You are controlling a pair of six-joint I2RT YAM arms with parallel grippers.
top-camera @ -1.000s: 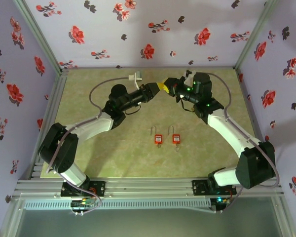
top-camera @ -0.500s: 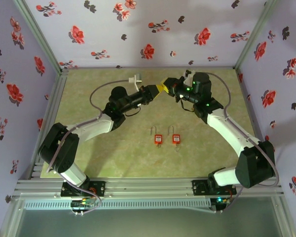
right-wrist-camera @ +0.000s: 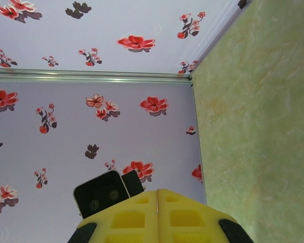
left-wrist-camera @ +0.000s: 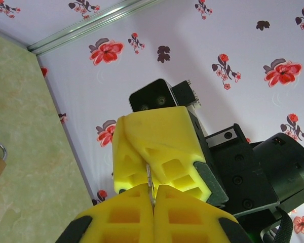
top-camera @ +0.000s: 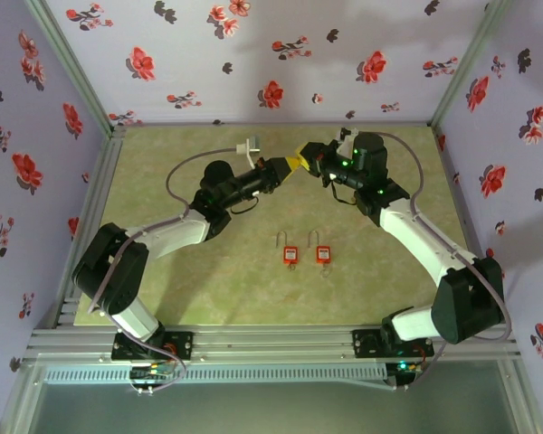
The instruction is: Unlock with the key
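Two small red padlocks (top-camera: 290,254) lie side by side mid marbled green table (top-camera: 217,289); beyond, toward 12 o'clock, your left gripper (top-camera: 282,166) and right gripper (top-camera: 304,159) meet tip to tip, both clenched on a thin silver key (left-wrist-camera: 150,178). Release either unevenly and that key could twist or drop.

The left arm (top-camera: 163,237) and the right arm (top-camera: 425,244) both reached forward and inward from their bases, elbows bowed outward, wrists roughly level and pointed at each other. The left gripper (top-camera: 283,166) and the right gripper (top-camera: 300,160) met tip to tip, raised off the surface. From the left wrist, the left gripper's yellow fingers (left-wrist-camera: 124,217) were pressed together. From the right wrist, that gripper's fingers (right-wrist-camera: 187,217) lay closed flush along one seam.
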